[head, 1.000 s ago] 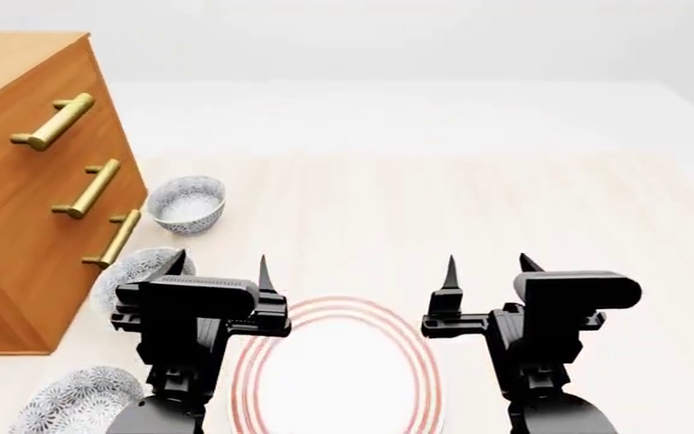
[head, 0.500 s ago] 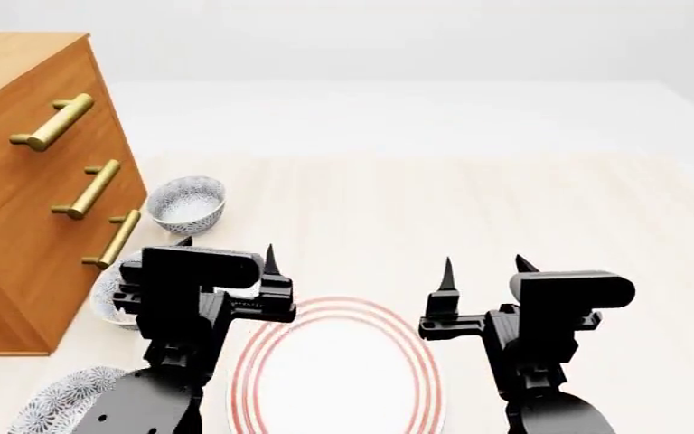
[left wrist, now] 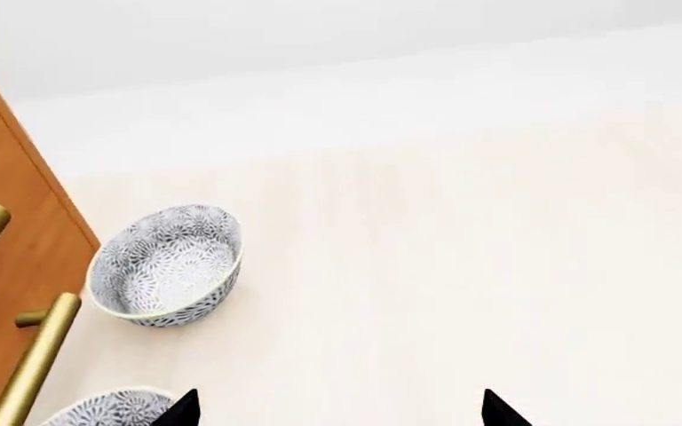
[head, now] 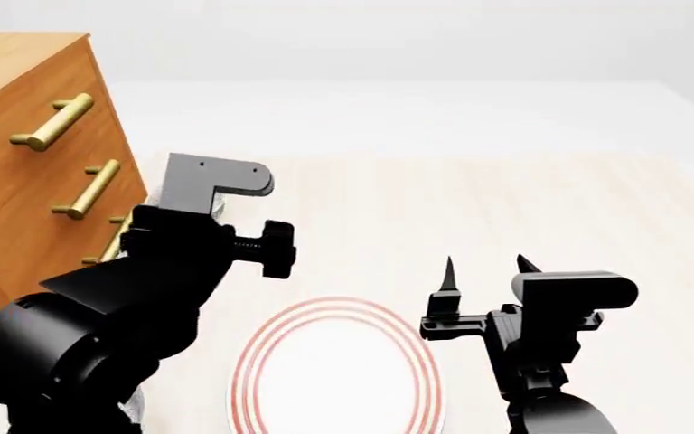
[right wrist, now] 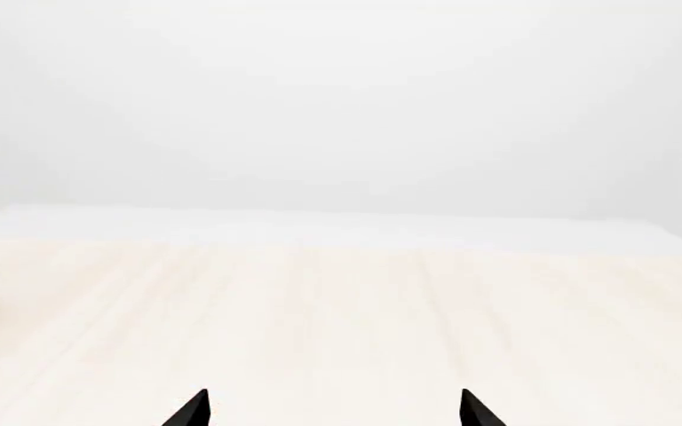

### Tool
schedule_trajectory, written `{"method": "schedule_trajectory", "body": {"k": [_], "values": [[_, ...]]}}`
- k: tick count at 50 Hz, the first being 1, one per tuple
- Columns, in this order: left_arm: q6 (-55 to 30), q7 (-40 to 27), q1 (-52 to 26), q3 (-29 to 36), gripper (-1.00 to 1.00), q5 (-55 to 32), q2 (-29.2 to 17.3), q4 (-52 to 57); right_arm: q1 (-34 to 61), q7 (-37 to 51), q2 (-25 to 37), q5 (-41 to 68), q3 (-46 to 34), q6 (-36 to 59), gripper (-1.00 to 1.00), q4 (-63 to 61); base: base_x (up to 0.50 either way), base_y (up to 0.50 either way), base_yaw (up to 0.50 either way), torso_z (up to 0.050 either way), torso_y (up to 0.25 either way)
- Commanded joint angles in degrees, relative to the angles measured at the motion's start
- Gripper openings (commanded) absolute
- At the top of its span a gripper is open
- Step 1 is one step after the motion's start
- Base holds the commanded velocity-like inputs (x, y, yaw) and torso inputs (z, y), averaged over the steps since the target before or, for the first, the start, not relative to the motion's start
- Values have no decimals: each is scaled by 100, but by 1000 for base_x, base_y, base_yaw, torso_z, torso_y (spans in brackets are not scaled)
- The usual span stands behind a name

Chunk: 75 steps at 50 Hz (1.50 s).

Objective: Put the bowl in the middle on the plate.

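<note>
White plate (head: 335, 371) was bare, nothing grasped yet.
Left gripper (left wrist: 335, 410) was spread wide and empty above the table (left wrist: 460, 266), near the dresser (left wrist: 3, 266); middle bowl (left wrist: 116, 410) sat just at its left fingertip, another bowl (left wrist: 166, 264) beyond it. Right gripper (head: 486, 267) was also spread and empty beside the plate. Grasp, lift and placement all remained.

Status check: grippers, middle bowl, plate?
Left gripper open, empty, near bowl. Right gripper open, idle by plate. Bowl not on plate. Drawer unit close at left.

speckled bowl (left wrist: 110, 413) upright by drawers, red-ringed plate (head: 337, 380) bare
</note>
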Motion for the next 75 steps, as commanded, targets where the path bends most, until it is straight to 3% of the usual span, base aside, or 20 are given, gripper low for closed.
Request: {"method": "schedule_trajectory", "body": {"k": [1, 18, 35, 53, 58, 75], "values": [[-196, -509, -773, 221, 100, -697, -321, -965, -18, 29, 20, 32, -29, -77, 100, 33, 0, 0, 0, 0, 0], [154, -453, -857, 517, 100, -659, -452, -1381, -13, 65, 49, 95, -56, -151, 100, 120, 0, 0, 0, 0, 0], [1031, -89, -1575, 1375, 100, 9, -553, -3390, -8, 113, 79, 154, -96, -173, 100, 125, 0, 0, 0, 0, 0], [534, -114, -1818, 1452, 100, -23, -486, -4099, -35, 159, 111, 202, -114, -246, 100, 191, 0, 0, 0, 0, 0], [172, 71, -1741, 1873, 100, -83, -559, -4242, 13, 160, 85, 256, -92, -282, 100, 274, 0, 0, 0, 0, 0], [434, 144, -1654, 2014, 100, -72, -548, -4531, 2, 201, 116, 295, -129, -347, 100, 336, 0, 0, 0, 0, 0]]}}
